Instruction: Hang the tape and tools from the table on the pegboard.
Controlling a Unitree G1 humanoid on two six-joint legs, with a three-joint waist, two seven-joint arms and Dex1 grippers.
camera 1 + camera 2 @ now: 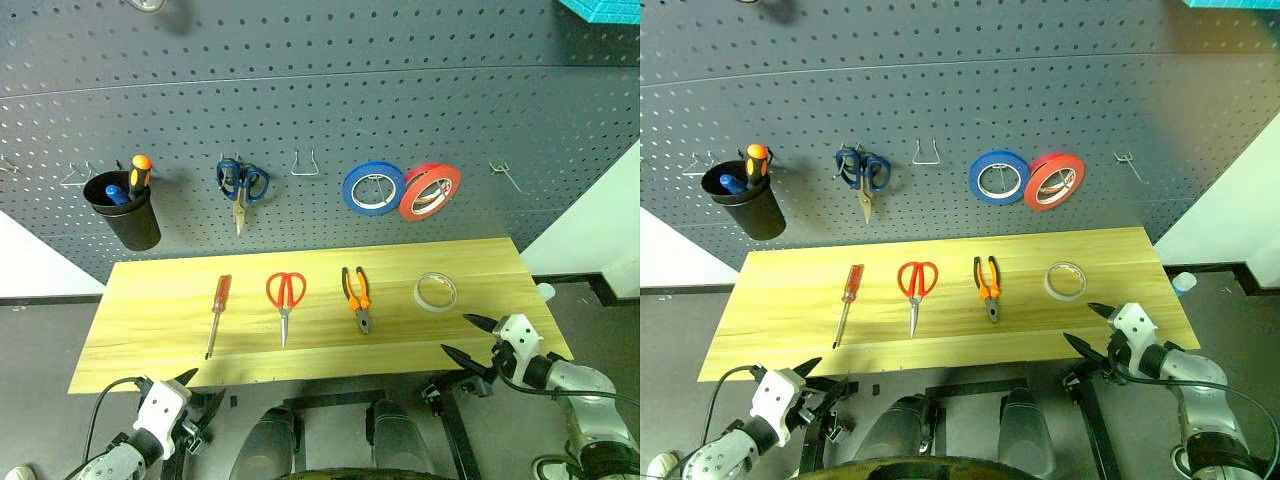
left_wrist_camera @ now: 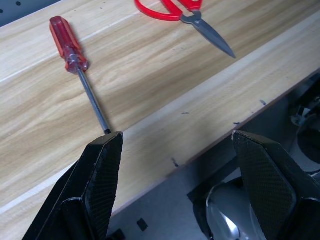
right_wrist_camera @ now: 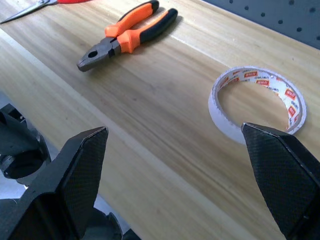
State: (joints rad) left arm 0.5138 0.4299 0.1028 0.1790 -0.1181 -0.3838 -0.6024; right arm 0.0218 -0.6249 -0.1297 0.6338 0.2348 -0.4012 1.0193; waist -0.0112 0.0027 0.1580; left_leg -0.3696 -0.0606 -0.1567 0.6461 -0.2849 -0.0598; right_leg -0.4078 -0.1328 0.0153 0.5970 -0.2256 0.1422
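You had both claws low at the near edge, nothing held. Your left claw (image 1: pixel 190 392) sat at about seven o'clock, fingers apart, just short of the surface (image 1: pixel 160 330), with the tip of the red-handled screwdriver (image 1: pixel 217 312) lying just past one finger in the left wrist view. Your right claw (image 1: pixel 470 338) hung at four o'clock over the near right corner, fingers spread wide and empty.

Just ahead of that right claw lay the tape (image 1: pixel 436 291), flat on the wood; that looked like your first pick. I'd have told you to tip the claw down and pinch across the ring's wall, one finger inside the core, since a flat ring gives little to grip from the sides.

Toward the centre lay the pliers (image 1: pixel 357 296), then the red-handled scissors (image 1: pixel 285 297), all apart from one another.

Farthest, at twelve o'clock, stood the pegboard (image 1: pixel 320 100), with a bare hook (image 1: pixel 506 174) at two o'clock beside the red roll (image 1: pixel 430 191), probably your nearest target.
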